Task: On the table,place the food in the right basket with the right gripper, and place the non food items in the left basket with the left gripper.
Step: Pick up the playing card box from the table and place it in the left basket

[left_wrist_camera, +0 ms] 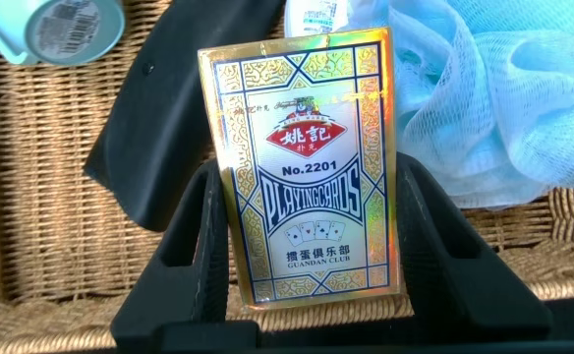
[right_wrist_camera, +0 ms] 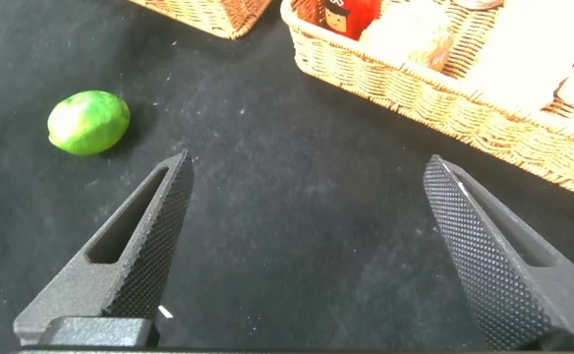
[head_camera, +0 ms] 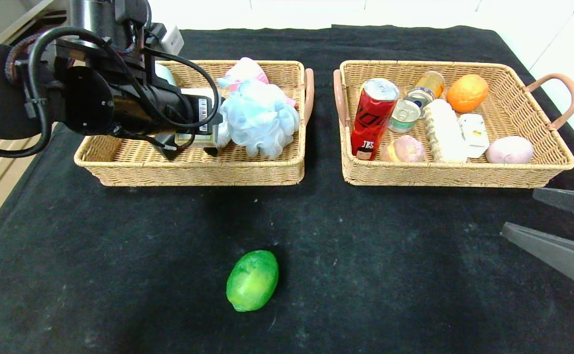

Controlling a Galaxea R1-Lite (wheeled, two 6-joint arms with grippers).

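My left gripper (head_camera: 191,150) reaches down into the left basket (head_camera: 188,173), shut on a cream-and-gold playing-card box (left_wrist_camera: 302,167) that stands between its fingers (left_wrist_camera: 206,246) just above the wicker floor. The light-blue bath pouf (head_camera: 260,118) lies in the same basket beside the box. A round green fruit (head_camera: 252,280) lies alone on the black table (head_camera: 120,255), front centre. My right gripper (head_camera: 518,211) hovers open and empty near the table's right edge, the fruit (right_wrist_camera: 88,122) well off to one side of it. The right basket (head_camera: 454,174) holds the red soda can (head_camera: 373,118), bread loaf (head_camera: 444,130) and white carton (head_camera: 473,132).
The right basket also holds an orange fruit (head_camera: 467,92), small tins (head_camera: 406,115) and pink rounded items (head_camera: 509,150). A teal container (left_wrist_camera: 66,29) and a dark object (left_wrist_camera: 169,108) lie in the left basket by the card box. A pink-and-blue pouf (head_camera: 243,71) sits at its back.
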